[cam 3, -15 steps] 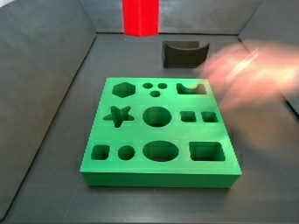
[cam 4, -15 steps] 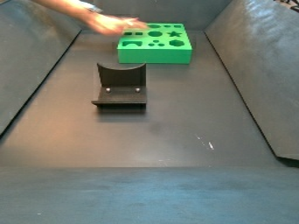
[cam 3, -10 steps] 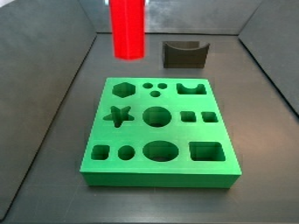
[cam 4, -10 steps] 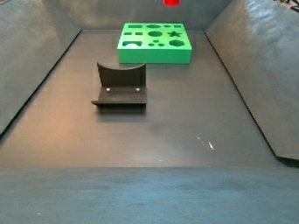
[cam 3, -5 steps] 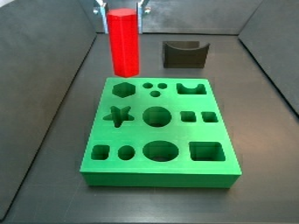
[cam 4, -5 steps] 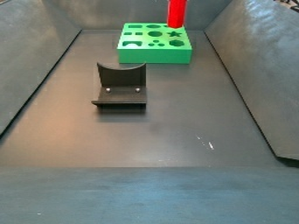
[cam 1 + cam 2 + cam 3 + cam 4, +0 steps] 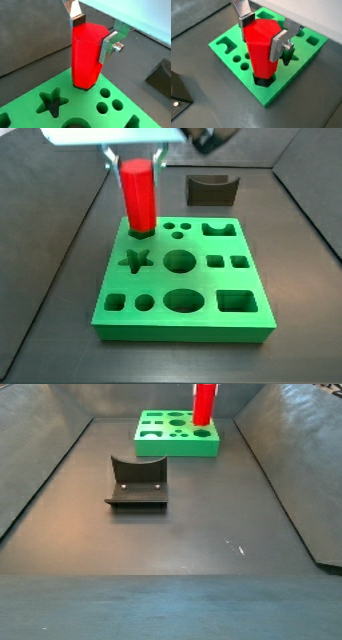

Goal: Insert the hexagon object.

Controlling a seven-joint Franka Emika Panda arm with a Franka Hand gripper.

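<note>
1. The red hexagon peg (image 7: 138, 196) stands upright w/ its bottom end right at the hexagon hole (image 7: 264, 81) of the green block (image 7: 183, 323); in both wrist views the tip looks just above the hole's mouth, all of the peg still above the block.
2. The gripper (image 7: 93, 31) holds the peg near its top; silver fingers (image 7: 109, 42) clamped on opposite flats, closed only as far as the peg's width allows, nothing else between them; in a side view it's over the block's far-left corner.
3. Doing this well, I'd say: keep the peg plumb; press straight down, slow; the flats must line up w/ the hole's sides, so any twist should be tiny & made before any depth is gained.
4. Judgement: if it binds, ease off & re-centre rather than push; a tilt could jam a corner on the rim or shove the block.
5. Neighbour holes, star (image 7: 134, 259) & small round trio (image 7: 175, 228), sit close but clear of the peg.
6. The fixture (image 7: 210, 189) stands behind the block toward the far edge, well apart; no obstacle.
</note>
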